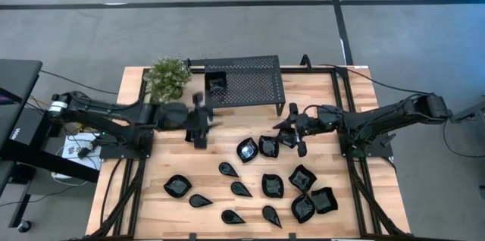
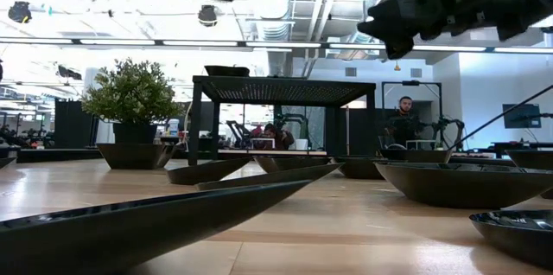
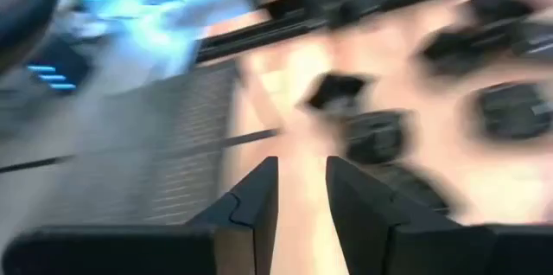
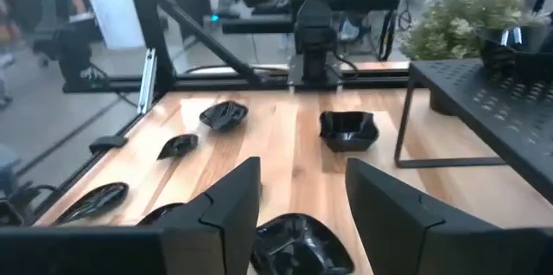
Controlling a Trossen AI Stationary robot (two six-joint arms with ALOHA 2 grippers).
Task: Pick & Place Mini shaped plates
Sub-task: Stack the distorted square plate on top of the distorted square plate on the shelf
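- Right gripper (image 4: pixel 302 201) fingers fill the near edge of its wrist view, spread apart, nothing between them; a roundish mini plate (image 4: pixel 298 245) lies on the table right under the gap.
- High view puts that gripper (image 1: pixel 292 131) above the top of the plate cluster, beside two plates (image 1: pixel 258 148), not touching either as far as I can tell.
- Squarish plate (image 4: pixel 348 130) sits farther out near a leg of the perforated stand (image 1: pixel 244 80); leaf-shaped ones (image 4: pixel 177 145) lie off to the side.
- One plate already on the stand (image 1: pixel 217 83), at the corner by the potted plant (image 1: pixel 167 78).
- Left gripper (image 1: pixel 198 123) hangs in front of the stand, fingers (image 3: pixel 255 201) slightly parted, empty; wrist view is motion-blurred.
- Rest of the mini plates (image 1: pixel 250 188) scattered across the near half of the table (image 1: pixel 151 203), well apart from the stand.
- Risks, my guess: glossy shallow rim could slip out of a pinch; plates packed close near the right gripper, so a descent may nudge a neighbour; both grippers work near the stand, so the arms may clash.
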